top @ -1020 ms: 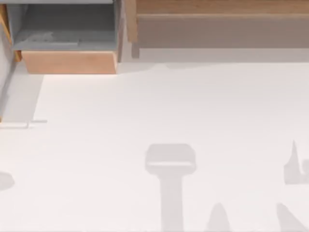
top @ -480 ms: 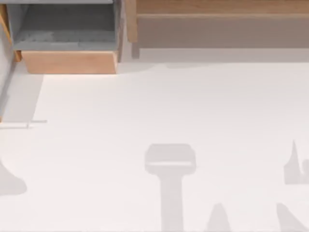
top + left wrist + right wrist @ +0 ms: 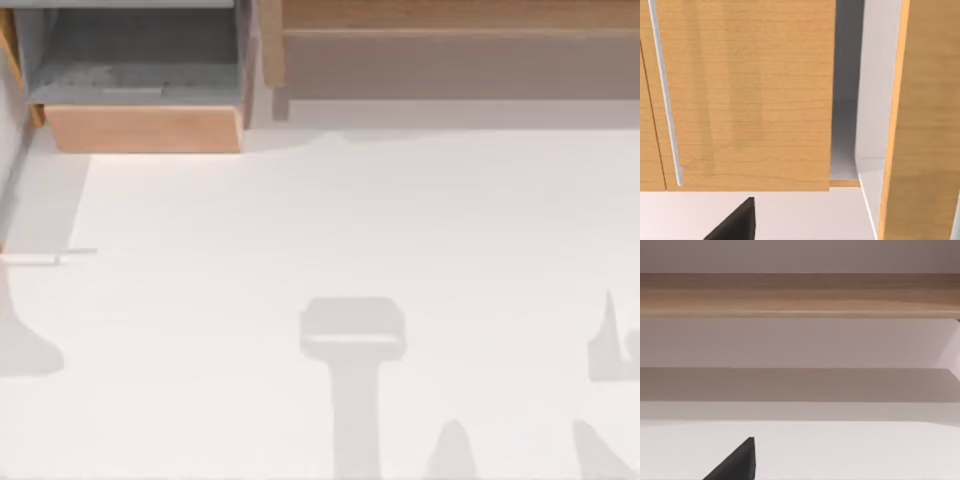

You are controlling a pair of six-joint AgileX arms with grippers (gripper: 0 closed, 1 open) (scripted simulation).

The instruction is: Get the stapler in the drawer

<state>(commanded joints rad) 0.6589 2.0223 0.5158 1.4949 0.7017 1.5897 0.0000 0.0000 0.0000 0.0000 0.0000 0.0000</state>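
Left end effector (image 3: 735, 222) faces grey-walled, tan-fronted open drawer (image 3: 140, 128) at surface's far left | finger state: cannot tell | red stapler's direction and axis undeterminable

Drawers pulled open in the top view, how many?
1: the drawer sits at the table's far left corner, pulled open, grey floor showing behind its tan front. Its inside is partly hidden.
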